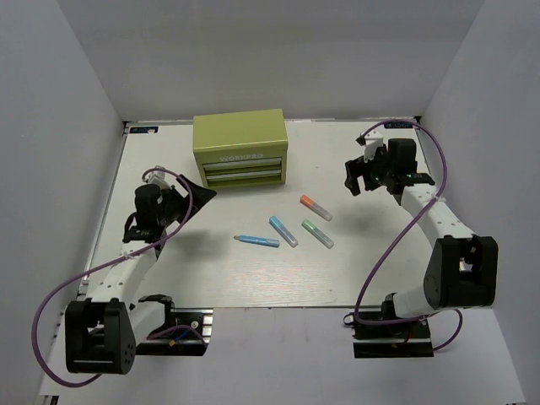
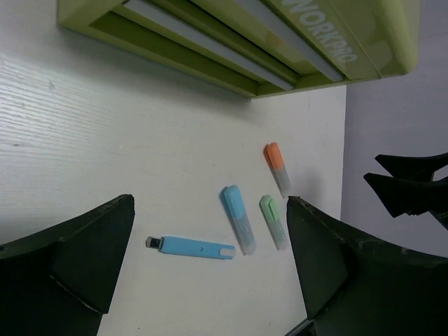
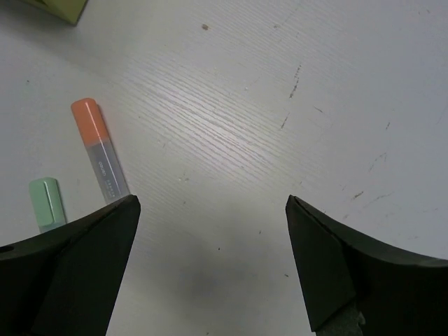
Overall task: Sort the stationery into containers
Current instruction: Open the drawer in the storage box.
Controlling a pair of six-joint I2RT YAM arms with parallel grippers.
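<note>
handling, judged: the four pens are light, stiff plastic with smooth, rounded barrels. each is likely to roll or slip if pinched near an end, so the fingers should close across the barrel at mid-length. the tool chest (image 1: 240, 152) is painted metal and far bulkier. both its drawers (image 1: 246, 172) appear closed, and one would have to be pulled out by its long front lip. the chest may slide on the table (image 1: 253, 283) while this is done.

position: the chest stands at the far middle of the table. the pens lie loose in front of it, all flat and none touching. the orange marker (image 1: 315, 207) is farthest right. the green marker (image 1: 317, 234) and the light blue marker (image 1: 283, 231) lie nearer the arms. the thin blue pen (image 1: 256, 241) is farthest left.

jaws: the left gripper (image 1: 201, 190) is spread wide and empty, near the chest's front left corner. all four pens lie ahead of its tips, well apart. the right gripper (image 1: 353, 181) is also spread wide and empty, right of the orange marker. that marker and the green one lie off to one side of its gap, not between the fingers.
</note>
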